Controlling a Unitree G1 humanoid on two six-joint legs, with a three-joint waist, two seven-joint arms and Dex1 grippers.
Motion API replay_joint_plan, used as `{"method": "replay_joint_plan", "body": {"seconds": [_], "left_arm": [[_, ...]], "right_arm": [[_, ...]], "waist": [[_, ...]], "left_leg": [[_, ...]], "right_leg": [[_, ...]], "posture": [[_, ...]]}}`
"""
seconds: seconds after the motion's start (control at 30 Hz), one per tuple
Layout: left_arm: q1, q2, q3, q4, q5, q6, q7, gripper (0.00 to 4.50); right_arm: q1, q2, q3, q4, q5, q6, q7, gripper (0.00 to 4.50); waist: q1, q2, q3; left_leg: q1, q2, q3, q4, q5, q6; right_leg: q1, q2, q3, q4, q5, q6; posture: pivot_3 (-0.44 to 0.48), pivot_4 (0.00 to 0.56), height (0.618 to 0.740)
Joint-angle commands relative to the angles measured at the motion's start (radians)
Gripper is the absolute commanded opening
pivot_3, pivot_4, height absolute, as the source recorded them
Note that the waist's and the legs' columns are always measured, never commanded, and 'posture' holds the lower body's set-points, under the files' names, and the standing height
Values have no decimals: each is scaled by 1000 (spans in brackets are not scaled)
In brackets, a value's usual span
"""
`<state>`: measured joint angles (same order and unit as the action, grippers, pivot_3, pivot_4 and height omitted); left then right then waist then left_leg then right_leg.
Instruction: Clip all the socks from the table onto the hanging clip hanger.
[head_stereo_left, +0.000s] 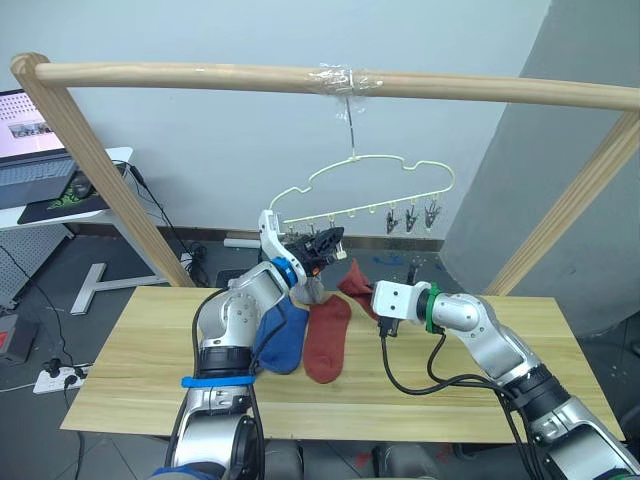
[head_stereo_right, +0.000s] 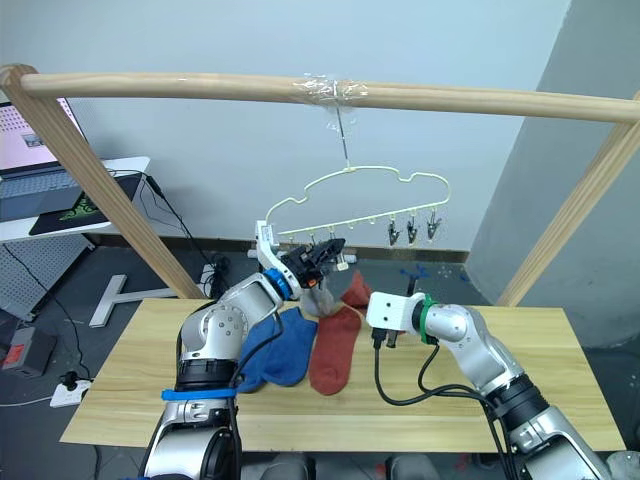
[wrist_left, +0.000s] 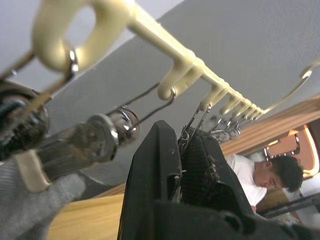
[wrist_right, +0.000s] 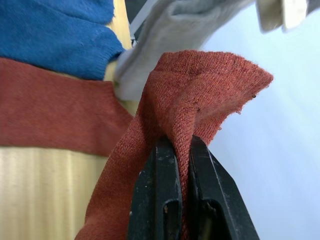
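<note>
Nearest to us, our right gripper (wrist_right: 179, 150) is clamped on the edge of a rust-red sock (wrist_right: 200, 95), lifted off the table (head_stereo_left: 130, 380) just right of the others. Our left gripper (wrist_left: 187, 150) is raised to the clip hanger (head_stereo_left: 380, 165), fingers pinched on one metal clip (wrist_left: 192, 122) at the left end of its lower bar; the wrist view is cluttered, so how far the clip is squeezed is unclear. A grey sock (head_stereo_right: 318, 297) hangs just below that gripper. On the table, a second rust-red sock (head_stereo_left: 327, 340) lies flat, touching a blue sock (head_stereo_left: 283, 340) on its left. Three bare clips (head_stereo_left: 410, 218) hang near the bar's right end. Hanger hook is taped to the wooden pole (head_stereo_left: 200, 75). A laptop (head_stereo_left: 30, 150) sits on the white desk far left. A person (wrist_left: 270, 175) shows in the left wrist view.
</note>
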<state>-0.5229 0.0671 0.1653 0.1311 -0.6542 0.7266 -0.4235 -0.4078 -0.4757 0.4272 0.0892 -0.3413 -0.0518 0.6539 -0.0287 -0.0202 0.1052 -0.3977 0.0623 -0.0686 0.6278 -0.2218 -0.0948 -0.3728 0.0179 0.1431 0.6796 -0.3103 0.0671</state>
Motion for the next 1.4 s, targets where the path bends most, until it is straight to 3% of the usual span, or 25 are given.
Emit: {"method": "replay_joint_plan", "body": {"seconds": [0.03, 1.23, 1.4], "left_arm": [[-8, -8, -1, -5, 0, -11, 3, 171], [-9, -15, -28, 6, 35, -45, -13, 171], [-11, -17, -23, -3, 20, -45, -21, 1798]], "right_arm": [[-25, -10, 6, -27, -26, -33, 11, 18], [-91, 16, -17, -59, -68, -20, 13, 18], [-85, 20, -25, -60, -56, -10, 11, 0]], "waist": [[0, 0, 0], [0, 0, 0], [0, 0, 0]], "left_leg": [[0, 0, 0, 0, 0, 0], [0, 0, 0, 0, 0, 0], [0, 0, 0, 0, 0, 0]], "right_leg": [[0, 0, 0, 0, 0, 0], [0, 0, 0, 0, 0, 0], [0, 0, 0, 0, 0, 0]], "posture": [[67, 63, 740], [60, 70, 740], [59, 69, 740]]}}
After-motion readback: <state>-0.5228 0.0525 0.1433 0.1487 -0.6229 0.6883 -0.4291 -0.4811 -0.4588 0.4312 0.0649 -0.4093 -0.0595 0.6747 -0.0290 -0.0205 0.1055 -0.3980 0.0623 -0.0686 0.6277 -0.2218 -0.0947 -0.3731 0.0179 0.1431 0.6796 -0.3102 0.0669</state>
